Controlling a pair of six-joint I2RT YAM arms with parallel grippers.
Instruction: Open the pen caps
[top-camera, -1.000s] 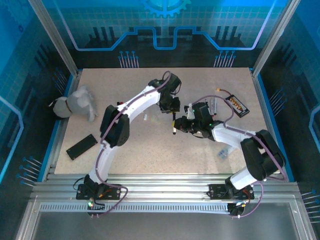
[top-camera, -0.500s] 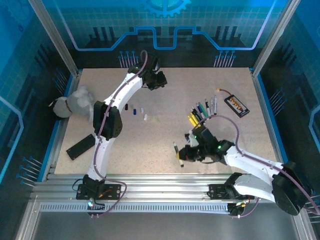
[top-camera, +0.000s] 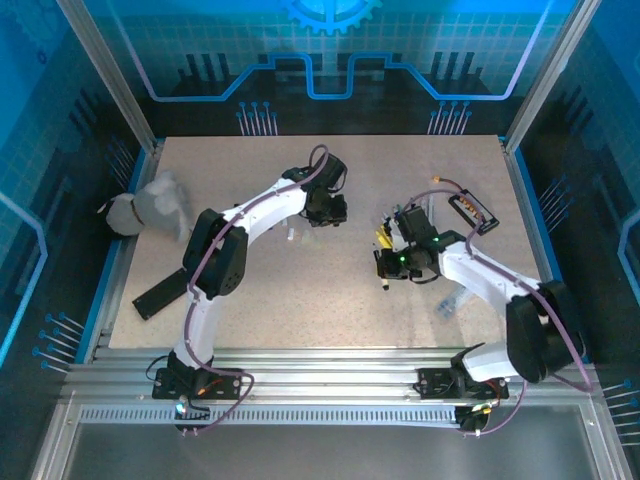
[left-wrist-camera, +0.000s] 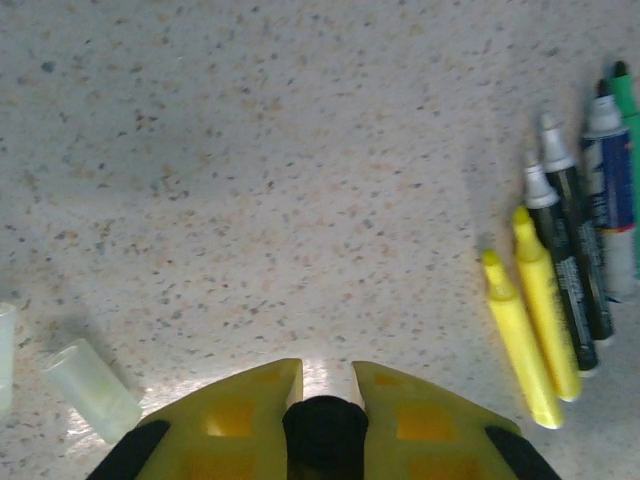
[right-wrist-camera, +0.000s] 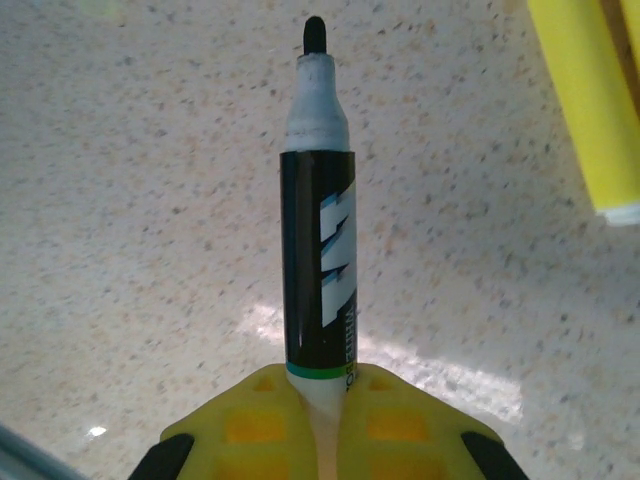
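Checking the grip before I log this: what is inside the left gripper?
A black cap is pinched in the left gripper. Only one end shows; the rest is covered by the yellow fingers.

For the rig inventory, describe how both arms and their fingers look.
The left arm and right arm have white links, black joints and purple cables. A green light glows on the right one. The left fingers and right fingers are yellow with black bases.
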